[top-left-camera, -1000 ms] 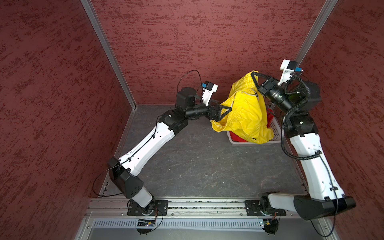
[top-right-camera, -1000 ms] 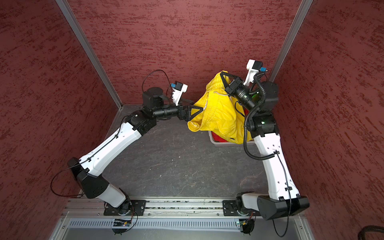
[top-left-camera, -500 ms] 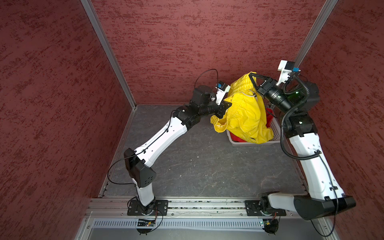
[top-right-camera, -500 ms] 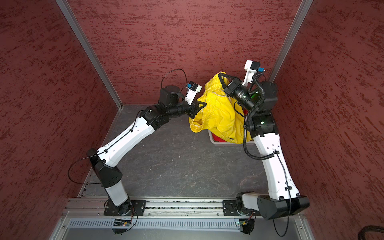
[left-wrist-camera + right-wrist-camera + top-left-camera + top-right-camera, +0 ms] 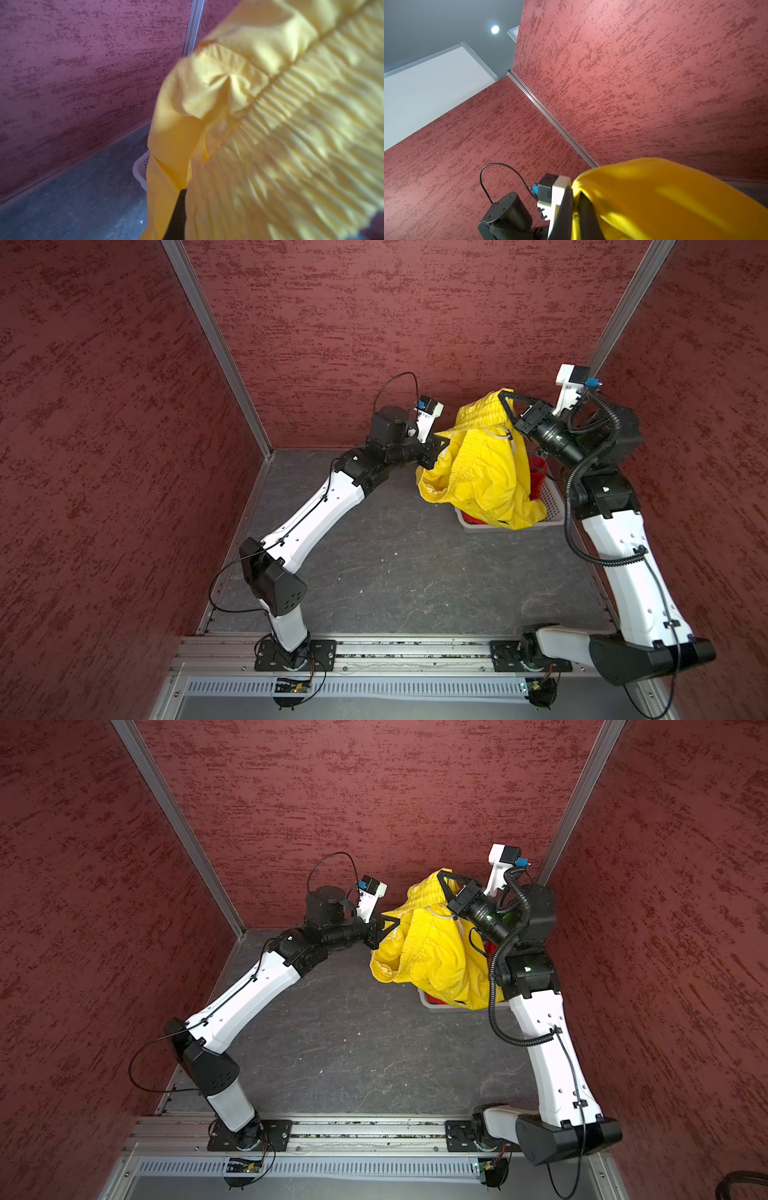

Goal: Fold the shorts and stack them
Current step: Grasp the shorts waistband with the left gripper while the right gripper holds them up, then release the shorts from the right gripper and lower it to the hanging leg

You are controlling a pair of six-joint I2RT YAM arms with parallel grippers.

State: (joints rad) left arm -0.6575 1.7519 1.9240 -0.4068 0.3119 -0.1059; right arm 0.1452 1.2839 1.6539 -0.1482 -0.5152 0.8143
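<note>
Both arms are up at the far right corner, and the yellow shorts [image 5: 482,472] hang between them. The right claw [image 5: 503,397] sits highest, close to the back wall, clamped tight on the gathered waistband [image 5: 484,410], so the cloth drapes down from that pinch. The left claw [image 5: 441,444] reaches in from the left, lower down, and its jaws are together on the near edge of the same shorts. In the left wrist view the ribbed waistband [image 5: 291,145] fills most of the picture, blurred and very near, with one dark finger [image 5: 178,209] showing against the cloth. In the right wrist view a yellow bulge [image 5: 664,197] sits right at the camera, with the left arm's wrist camera just beside it.

The lower part of the yellow shorts spills over the white basket [image 5: 555,506], which stands on the surface by the right wall. The waist opening [image 5: 432,489] gapes out to the left, past the basket's rim. The red shorts [image 5: 539,470] lie inside the basket, mostly covered; red peeks out behind the yellow cloth and at the front rim. Both top views show the same hold: left claw [image 5: 392,923] low, right claw [image 5: 442,876] high, yellow shorts [image 5: 428,957] slung between.
</note>
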